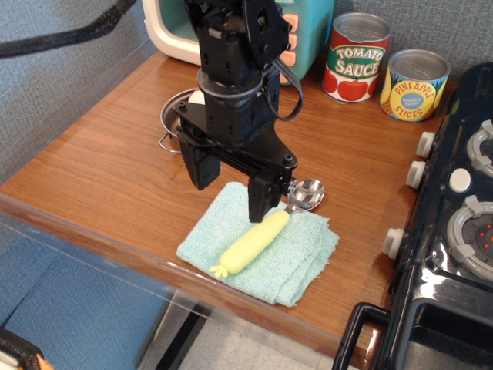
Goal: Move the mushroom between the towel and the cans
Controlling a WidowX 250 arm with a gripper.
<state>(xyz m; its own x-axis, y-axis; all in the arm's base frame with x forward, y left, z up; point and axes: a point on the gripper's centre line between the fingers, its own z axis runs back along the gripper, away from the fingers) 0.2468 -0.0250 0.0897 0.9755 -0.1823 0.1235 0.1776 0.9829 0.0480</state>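
The light teal towel (303, 250) lies folded near the table's front edge. A yellow-handled spoon (253, 242) lies across it, with its steel bowl off the towel's far edge. The two cans stand at the back right: the red-green Tomato Sauce can (356, 58) and the yellow-blue Pineapple Slices can (414, 85). My black gripper (231, 185) hangs open over the towel's far left corner, with one fingertip just above the spoon handle's end. Nothing shows between its fingers. The white mushroom is just in view in the pot behind the gripper.
A steel pot (174, 116) sits behind the gripper, mostly hidden by it. A teal and cream toy appliance (308, 31) stands at the back. A black toy stove (454, 231) with white knobs borders the table's right side. A black cable (62, 35) crosses the top left.
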